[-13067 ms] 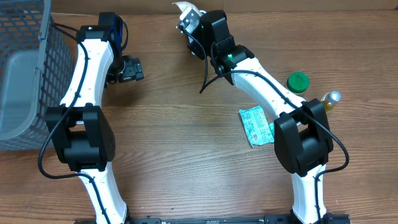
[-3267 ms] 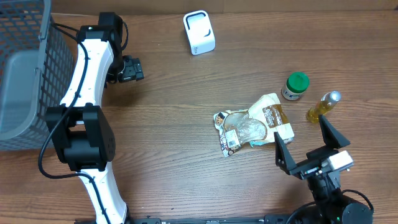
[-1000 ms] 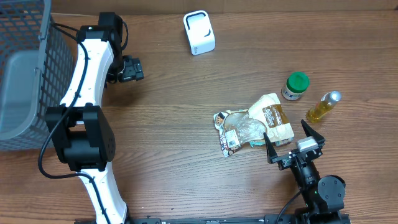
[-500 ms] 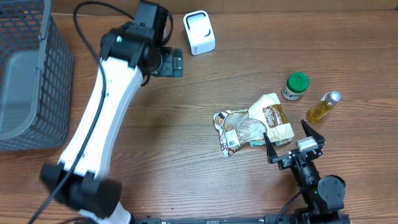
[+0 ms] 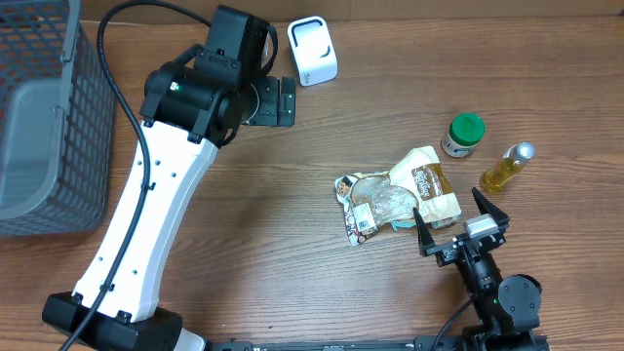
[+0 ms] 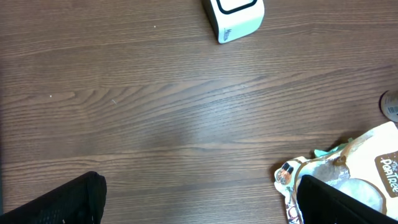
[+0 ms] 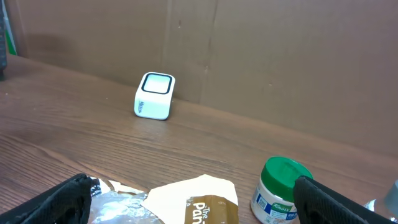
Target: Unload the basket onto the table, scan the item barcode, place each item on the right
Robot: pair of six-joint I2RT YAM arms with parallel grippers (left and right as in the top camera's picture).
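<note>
Left hand (image 5: 289, 101) — wide, empty — extended near scanner (image 5: 312, 51); right hand (image 5: 448, 207) low beside pouch (image 5: 395, 197), wide, empty.

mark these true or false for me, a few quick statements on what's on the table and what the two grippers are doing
1. The jar has a green lid. True.
2. The left gripper is holding the scanner. False: it is open and empty, and the scanner stands apart from it on the table.
3. The snack bag lies in the basket. False: it lies on the table, just ahead of the right gripper.
4. Both grippers are open. True.
</note>
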